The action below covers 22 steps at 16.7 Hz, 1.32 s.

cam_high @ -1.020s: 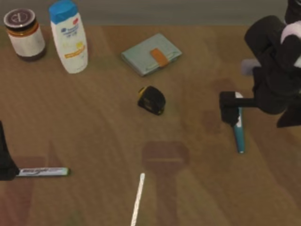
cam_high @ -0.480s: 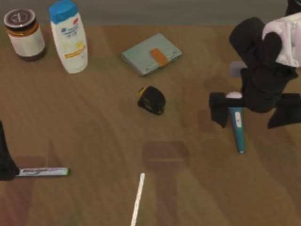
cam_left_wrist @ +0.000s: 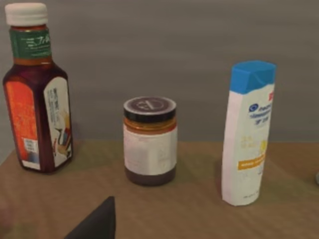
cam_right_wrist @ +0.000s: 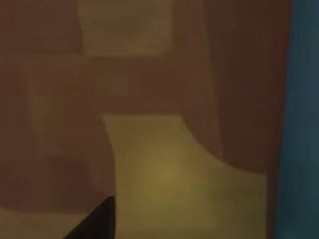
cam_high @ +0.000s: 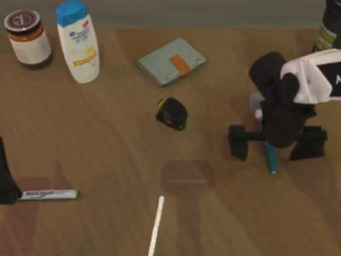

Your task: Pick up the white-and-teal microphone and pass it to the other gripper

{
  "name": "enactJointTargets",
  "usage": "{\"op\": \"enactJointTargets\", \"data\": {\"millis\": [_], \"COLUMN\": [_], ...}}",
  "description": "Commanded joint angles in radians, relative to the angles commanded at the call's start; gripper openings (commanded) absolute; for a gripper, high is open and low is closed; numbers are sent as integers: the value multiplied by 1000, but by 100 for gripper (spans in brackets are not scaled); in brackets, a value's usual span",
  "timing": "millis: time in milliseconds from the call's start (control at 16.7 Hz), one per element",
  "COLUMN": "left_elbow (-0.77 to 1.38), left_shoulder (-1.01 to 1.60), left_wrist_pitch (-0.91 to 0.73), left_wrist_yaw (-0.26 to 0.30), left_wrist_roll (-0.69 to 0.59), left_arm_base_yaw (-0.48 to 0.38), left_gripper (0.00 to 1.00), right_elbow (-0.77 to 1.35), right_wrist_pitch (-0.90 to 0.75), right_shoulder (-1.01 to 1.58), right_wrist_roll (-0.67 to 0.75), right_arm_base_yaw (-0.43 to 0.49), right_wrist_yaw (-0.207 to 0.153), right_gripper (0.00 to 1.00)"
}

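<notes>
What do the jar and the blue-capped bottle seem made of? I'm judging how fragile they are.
The jar looks like clear glass with a paper label and a dark lid: its amber contents show through, though clear plastic is possible. The bottle looks like opaque white plastic with a matte finish, and its blue cap looks like moulded plastic.

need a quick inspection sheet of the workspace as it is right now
surface: brown wooden table, with shadows across it
job's things: white-and-teal microphone lying flat at the table's right, mostly hidden under the right arm
clutter: jar and white bottle with blue cap at far left; brown sauce bottle beside the jar; grey-green wallet; black tape measure; marker pen at near left; thin white stick
grippers: right gripper open, fingers either side of the microphone; left gripper parked at the left edge
cables: nothing seen
surroundings: grey wall behind the table
</notes>
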Motion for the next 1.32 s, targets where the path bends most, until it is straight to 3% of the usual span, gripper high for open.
{"op": "enactJointTargets", "data": {"millis": [420, 1200, 1320], "left_elbow": [0, 0, 0], "left_shoulder": [0, 0, 0], "left_wrist_pitch": [0, 0, 0], "left_wrist_yaw": [0, 0, 0], "left_wrist_roll": [0, 0, 0], "left_arm_base_yaw": [0, 0, 0], "left_gripper": [100, 100, 100], "right_elbow": [-30, -30, -30], "right_wrist_pitch": [83, 83, 83], "right_shoulder": [60, 60, 60], "right_wrist_roll": [-1, -1, -1], "right_arm_base_yaw": [-2, -2, -2], "right_wrist_yaw": [0, 0, 0], "right_gripper": [100, 2, 0]}}
